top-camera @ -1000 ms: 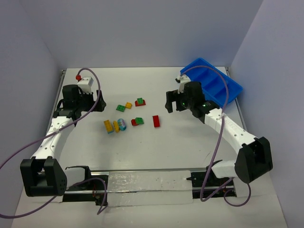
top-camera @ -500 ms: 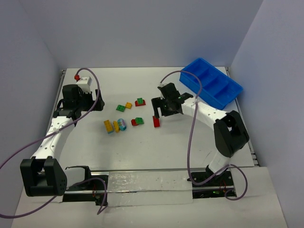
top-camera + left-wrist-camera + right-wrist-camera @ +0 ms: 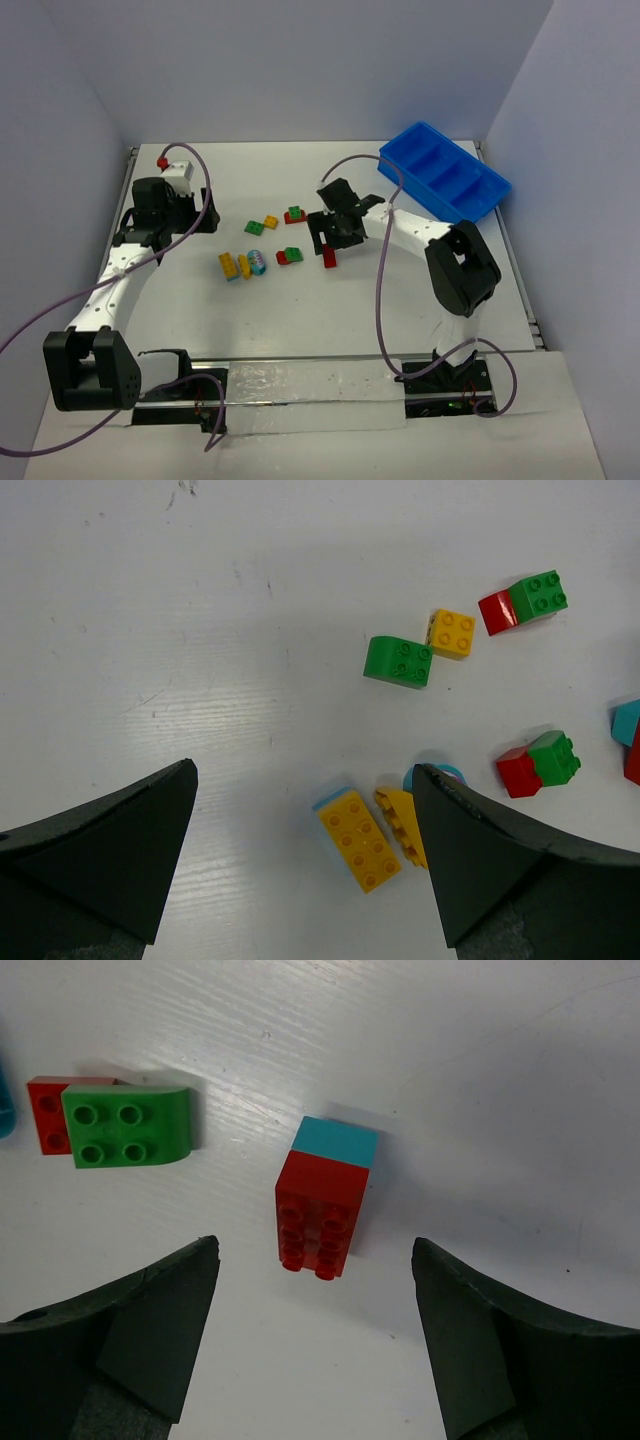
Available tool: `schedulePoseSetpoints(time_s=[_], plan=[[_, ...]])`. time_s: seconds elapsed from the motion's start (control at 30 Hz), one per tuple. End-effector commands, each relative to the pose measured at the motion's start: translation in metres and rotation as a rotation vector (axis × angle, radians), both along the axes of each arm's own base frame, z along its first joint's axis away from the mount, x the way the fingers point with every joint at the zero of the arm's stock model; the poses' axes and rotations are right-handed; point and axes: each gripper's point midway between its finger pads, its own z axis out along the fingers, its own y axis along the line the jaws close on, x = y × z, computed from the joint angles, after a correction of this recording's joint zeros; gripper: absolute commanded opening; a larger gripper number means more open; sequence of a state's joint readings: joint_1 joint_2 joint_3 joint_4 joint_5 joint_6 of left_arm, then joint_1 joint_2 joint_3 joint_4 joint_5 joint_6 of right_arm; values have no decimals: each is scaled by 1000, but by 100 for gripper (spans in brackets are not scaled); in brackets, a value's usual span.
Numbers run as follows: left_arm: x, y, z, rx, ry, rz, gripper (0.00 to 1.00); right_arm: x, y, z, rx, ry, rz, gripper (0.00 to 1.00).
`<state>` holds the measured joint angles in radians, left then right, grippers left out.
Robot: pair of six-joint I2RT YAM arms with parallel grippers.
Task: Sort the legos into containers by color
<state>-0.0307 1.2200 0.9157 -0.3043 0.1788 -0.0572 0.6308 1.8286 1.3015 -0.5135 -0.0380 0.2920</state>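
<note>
Right hand (image 3: 312, 1250) is held wide astride the red brick (image 3: 318, 1222), which is left flat on the surface (image 3: 520, 1070) well apart from the bin (image 3: 495, 182), presumably for a side pinch; left hand (image 3: 305, 770) is seen wide and empty above other legos (image 3: 400, 662).

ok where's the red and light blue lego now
Right wrist view: the red-on-light-blue plastic brick lies centred between the right gripper's open fingers, with a green-and-red brick pair to its left.

1. Looked like a robotics lab test cell
2. Sat boxed in by pale walls (image 3: 300, 60) around a white table (image 3: 300, 320)
3. Held two robot arms (image 3: 110, 280) and loose purple cables (image 3: 380, 300)
</note>
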Motion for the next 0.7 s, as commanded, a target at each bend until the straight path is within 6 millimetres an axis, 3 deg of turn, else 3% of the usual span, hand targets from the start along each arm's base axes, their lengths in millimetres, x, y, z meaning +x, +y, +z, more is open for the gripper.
schedulePoseSetpoints(time_s=[0.0,0.47,0.67], plan=[[9,2,9,8,-50,0,99,10,9,2,4,-4,-7,83],[13,0,10,9,-54,-16,99,7,4,-23,-51,50,-9,63],[14,-3,11,7,-51,-33,99,1,8,-18,-17,59,32,36]])
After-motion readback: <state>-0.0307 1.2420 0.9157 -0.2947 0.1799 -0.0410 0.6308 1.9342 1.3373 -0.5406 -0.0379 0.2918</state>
